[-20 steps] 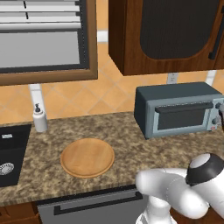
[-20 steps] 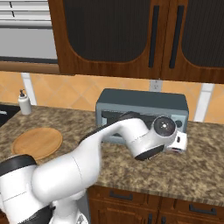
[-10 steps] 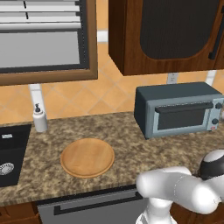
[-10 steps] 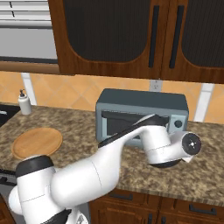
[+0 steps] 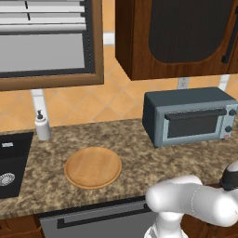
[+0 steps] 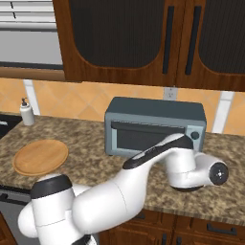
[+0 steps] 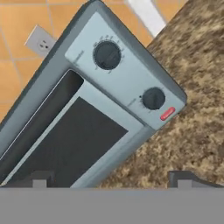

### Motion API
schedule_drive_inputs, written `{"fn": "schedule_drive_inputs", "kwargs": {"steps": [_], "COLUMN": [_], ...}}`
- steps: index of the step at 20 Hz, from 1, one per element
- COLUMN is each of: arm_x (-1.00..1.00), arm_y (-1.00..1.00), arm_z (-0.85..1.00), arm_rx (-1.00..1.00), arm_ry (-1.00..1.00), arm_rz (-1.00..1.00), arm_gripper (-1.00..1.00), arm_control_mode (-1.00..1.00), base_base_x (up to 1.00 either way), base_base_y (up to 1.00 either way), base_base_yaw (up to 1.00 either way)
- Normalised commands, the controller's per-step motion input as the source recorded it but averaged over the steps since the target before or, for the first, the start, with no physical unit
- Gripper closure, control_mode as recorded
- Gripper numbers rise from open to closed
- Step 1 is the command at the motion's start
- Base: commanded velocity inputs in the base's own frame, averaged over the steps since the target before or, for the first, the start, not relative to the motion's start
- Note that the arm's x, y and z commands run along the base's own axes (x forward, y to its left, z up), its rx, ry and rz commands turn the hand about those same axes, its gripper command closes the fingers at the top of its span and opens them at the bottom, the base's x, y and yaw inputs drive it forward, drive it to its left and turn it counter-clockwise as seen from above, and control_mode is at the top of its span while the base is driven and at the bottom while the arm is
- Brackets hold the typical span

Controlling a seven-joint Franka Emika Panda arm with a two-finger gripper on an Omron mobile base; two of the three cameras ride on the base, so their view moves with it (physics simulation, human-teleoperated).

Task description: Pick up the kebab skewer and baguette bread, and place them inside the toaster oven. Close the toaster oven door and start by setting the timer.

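Open, empty gripper [image 7: 109, 177] facing the shut toaster oven door [image 7: 65, 144].
Timer step seems in hand; next, reach a dial [image 7: 107, 54] on the toaster oven [image 5: 188, 116], right on the bench [image 5: 46, 162].

Toaster oven [image 5: 188, 116] stands on counter [image 5: 135, 158], right of plate [image 5: 93, 167].

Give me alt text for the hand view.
A grey-blue toaster oven, tilted in frame, with its dark glass door shut and two dials plus a red button on its panel. It sits on a granite counter.
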Motion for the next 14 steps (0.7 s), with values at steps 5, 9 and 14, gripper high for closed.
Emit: {"fn": "schedule_drive_inputs", "kwargs": {"steps": [5, 9, 14], "arm_x": [0.39, 0.13, 0.05], "arm_y": [0.08, 0.00, -0.09], "arm_z": [-0.30, -0.23, -0.07], "arm_rx": [0.11, 0.18, 0.13], "arm_ry": [-0.13, -0.04, 0.00], "arm_rz": [-0.27, -0.24, -0.12], "arm_gripper": [-1.00, -1.00, -1.00], "arm_control_mode": [-1.00, -1.00, -1.00], "base_base_x": [0.00, 0.00, 0.00], "base_base_y": [0.00, 0.00, 0.00], "base_base_yaw": [0.00, 0.00, 0.00]}}
